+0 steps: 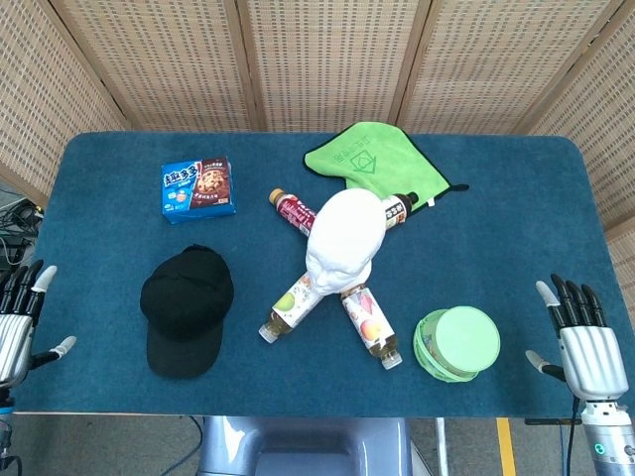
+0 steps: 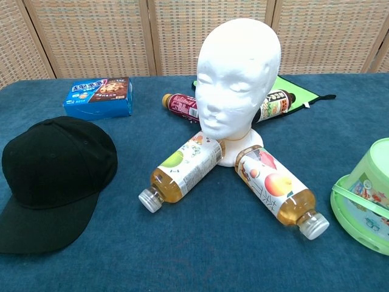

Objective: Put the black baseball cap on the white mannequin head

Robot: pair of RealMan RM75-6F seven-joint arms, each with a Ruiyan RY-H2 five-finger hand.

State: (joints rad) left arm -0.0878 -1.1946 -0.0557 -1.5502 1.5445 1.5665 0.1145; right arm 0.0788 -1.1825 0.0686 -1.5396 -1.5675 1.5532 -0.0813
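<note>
The black baseball cap lies flat on the blue table, front left, brim toward the front edge; the chest view shows the cap at its left side. The white mannequin head stands upright at the table's middle, facing the front, bare on top. My left hand hangs open off the table's front left corner, well left of the cap. My right hand is open above the front right corner. Neither hand holds anything, and neither appears in the chest view.
Several bottles lie around the mannequin's base: two juice bottles in front, two behind. A green lidded tub sits front right, a blue cookie box back left, a green cloth at the back.
</note>
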